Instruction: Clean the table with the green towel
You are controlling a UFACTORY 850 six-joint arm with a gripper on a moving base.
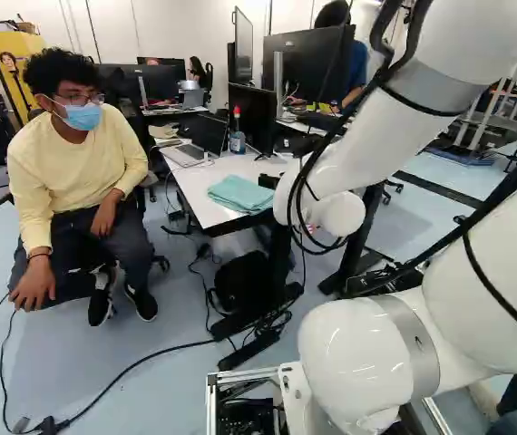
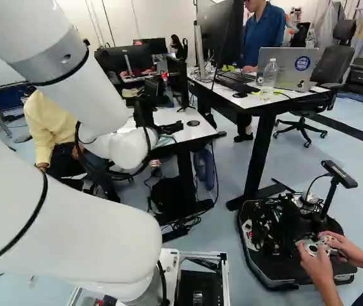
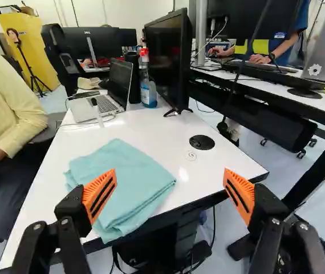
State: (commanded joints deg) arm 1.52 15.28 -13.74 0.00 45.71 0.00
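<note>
Meanwhile, in the left base view, a folded green towel [image 1: 240,193] lies on the table [image 1: 204,211], near its edge closest to our white arm [image 1: 358,136]; a person [image 1: 77,172] sits beside the table, within reach of a careless sweep. In the right base view, our arm covers part of the table, and we cannot gauge the height over it. In the wrist view, our gripper [image 3: 170,174] shows orange pads [image 3: 100,194] wide apart, clamping nothing. Closing off-centre could shove the towel over the table's near edge; overlong wiping could topple the spray bottle [image 3: 148,90] farther up the table.
</note>
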